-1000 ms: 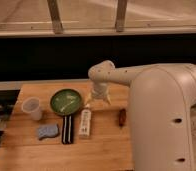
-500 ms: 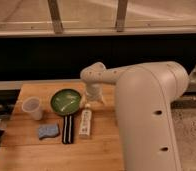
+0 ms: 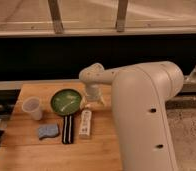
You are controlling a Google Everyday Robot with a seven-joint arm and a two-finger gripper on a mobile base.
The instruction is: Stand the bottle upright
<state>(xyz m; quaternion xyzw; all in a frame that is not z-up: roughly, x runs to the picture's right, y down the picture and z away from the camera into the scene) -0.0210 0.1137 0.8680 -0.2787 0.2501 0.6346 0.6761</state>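
Wooden table point(image 3: 26, 152) is partly hidden on the right by the robot's body. Carried directly on it:
- translucent cup point(image 3: 32, 107), stood upright near the left edge
- green plate point(image 3: 67, 101), set just right of the cup
- blue sponge point(image 3: 48, 131), laid flat in front of the cup
- black striped strip point(image 3: 67, 129), laid flat just beside the sponge
- bottle point(image 3: 85, 124), laid on its side just right of the strip, roughly parallel to it

Gripper point(image 3: 93, 103) is held over the table at the bottle's far end, beside the plate, fingers spread.
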